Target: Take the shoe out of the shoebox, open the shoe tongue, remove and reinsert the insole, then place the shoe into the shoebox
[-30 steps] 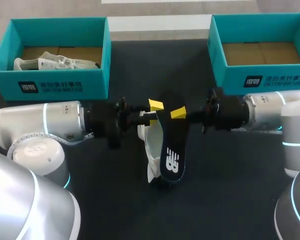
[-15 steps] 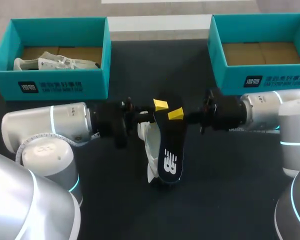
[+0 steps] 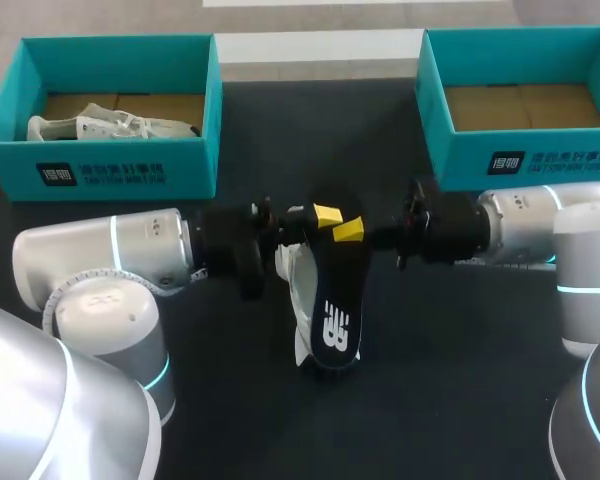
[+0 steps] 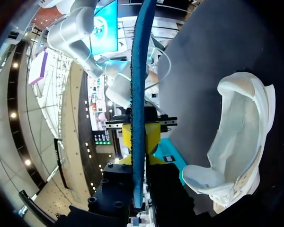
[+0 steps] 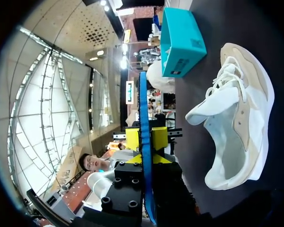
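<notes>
The left fingers [image 3: 327, 213] and right fingers [image 3: 348, 230] are both closed on the insole's [image 3: 337, 300] far end, above the shoe [image 3: 302, 285] lying mid-tabletop [image 3: 460, 380]. Reinsertion seems next, which means guiding the insole down into the shoe's opening.

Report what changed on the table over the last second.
The left end effector slid inward toward the right end effector, which edged slightly to meet it, so the two now sit closer together at one end of the dark insole. The insole shifted only slightly. Unchanged: the white shoe lies on the table under the insole, and both teal shoeboxes are in place.
</notes>
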`<state>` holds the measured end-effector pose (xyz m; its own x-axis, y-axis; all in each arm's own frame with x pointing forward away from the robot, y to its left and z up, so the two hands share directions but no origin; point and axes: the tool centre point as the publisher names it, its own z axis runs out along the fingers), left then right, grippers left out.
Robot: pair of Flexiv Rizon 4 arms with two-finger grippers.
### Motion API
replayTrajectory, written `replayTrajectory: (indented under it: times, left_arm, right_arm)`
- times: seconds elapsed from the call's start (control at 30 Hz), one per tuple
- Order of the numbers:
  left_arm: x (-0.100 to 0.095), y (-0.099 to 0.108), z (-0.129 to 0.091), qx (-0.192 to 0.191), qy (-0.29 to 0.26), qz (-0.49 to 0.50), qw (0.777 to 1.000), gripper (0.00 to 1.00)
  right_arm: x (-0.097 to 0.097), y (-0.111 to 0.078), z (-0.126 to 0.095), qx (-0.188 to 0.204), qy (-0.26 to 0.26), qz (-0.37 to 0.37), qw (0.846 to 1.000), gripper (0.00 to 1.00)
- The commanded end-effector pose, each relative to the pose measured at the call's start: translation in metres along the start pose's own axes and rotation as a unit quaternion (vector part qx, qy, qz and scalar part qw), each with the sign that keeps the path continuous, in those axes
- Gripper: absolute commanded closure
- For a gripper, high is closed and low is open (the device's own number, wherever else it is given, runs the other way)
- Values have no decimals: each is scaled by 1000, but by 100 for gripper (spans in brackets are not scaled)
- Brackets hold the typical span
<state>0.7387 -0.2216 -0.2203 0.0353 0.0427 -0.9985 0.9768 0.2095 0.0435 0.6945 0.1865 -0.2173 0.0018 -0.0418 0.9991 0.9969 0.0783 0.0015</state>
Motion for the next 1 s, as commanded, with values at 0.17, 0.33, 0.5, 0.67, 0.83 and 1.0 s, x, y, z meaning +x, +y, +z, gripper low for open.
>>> replayTrajectory:
  times: [0.17,0.33,0.5,0.67,0.83,1.0]
  left_arm:
    - [1,-1,2,-7,1,1,1000,100]
    - [1,0,2,-4,5,-1,1000,100]
    - [1,-1,0,3,25,-16,1000,100]
    - [2,-3,-8,15,45,-34,998,100]
    - [2,-8,-19,30,65,-67,995,100]
    - [1,-14,-30,56,91,-139,984,100]
  right_arm:
    - [-1,-1,3,0,1,0,1000,100]
    - [-1,0,4,-1,1,-1,1000,100]
    - [-1,-6,-2,-19,-9,1,1000,0]
    - [4,-13,-15,-29,-27,3,999,0]
    - [9,-17,-31,-46,-48,-3,998,0]
    - [19,-14,-47,-64,-107,-68,990,0]
